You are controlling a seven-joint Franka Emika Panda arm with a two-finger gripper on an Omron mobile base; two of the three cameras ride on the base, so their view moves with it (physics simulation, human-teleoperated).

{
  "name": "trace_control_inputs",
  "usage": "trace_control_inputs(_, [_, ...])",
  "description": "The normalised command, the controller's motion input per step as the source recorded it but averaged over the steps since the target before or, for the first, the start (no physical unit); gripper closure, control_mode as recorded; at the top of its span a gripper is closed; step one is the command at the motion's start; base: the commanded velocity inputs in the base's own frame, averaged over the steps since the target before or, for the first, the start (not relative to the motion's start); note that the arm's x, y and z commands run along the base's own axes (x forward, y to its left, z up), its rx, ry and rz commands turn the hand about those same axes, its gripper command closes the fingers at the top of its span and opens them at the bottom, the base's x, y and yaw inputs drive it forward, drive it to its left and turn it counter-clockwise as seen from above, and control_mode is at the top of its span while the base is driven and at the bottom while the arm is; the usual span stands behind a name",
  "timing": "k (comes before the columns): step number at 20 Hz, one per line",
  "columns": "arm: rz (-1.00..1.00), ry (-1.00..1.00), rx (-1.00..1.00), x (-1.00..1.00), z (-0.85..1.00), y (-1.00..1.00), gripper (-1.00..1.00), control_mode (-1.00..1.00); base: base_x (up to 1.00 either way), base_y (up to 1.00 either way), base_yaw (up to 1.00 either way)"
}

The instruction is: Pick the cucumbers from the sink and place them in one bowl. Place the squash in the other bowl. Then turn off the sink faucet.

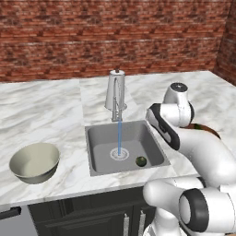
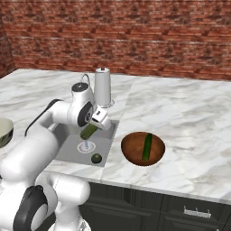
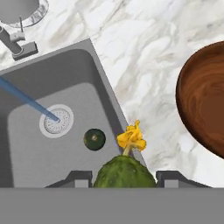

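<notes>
Right now the gripper point(image 2: 92, 127) has its jaws clamped on the plumper cucumber point(image 2: 89, 131), hanging over the sink point(image 1: 99, 152)'s right edge; carry it level across the rim and release low into the wooden bowl point(image 2: 131, 153) beside the thin cucumber point(image 2: 147, 146). Squash point(image 3: 94, 139) sits by the drain. Right base view shows the bowl's contents; left base view has the arm hiding most of it.

No readable text, labels, brands, numbers or signs anywhere.

Red brick wall point(image 1: 115, 37), white marble counter point(image 2: 180, 108), dark cabinet doors point(image 1: 83, 216) with metal handles below
</notes>
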Motion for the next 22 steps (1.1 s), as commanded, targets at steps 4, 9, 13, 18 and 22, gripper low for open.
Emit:
trace_control_inputs(4, [0.00,0.00,-0.04,-0.01,0.00,-0.54,1.00,-1.00,0.00,0.00,0.00])
trace_control_inputs(9, [0.00,0.01,-0.03,0.00,0.00,-0.50,1.00,-1.00,0.00,0.00,0.00])
trace_control_inputs(13, [0.00,0.02,-0.02,0.00,0.00,-0.52,1.00,-1.00,0.00,0.00,0.00])
trace_control_inputs(18, [0.00,0.03,0.00,0.00,0.00,-0.49,1.00,-1.00,0.00,0.00,0.00])
trace_control_inputs(22, [0.00,0.04,0.00,0.00,0.00,-0.47,1.00,-1.00,0.00,0.00,0.00])
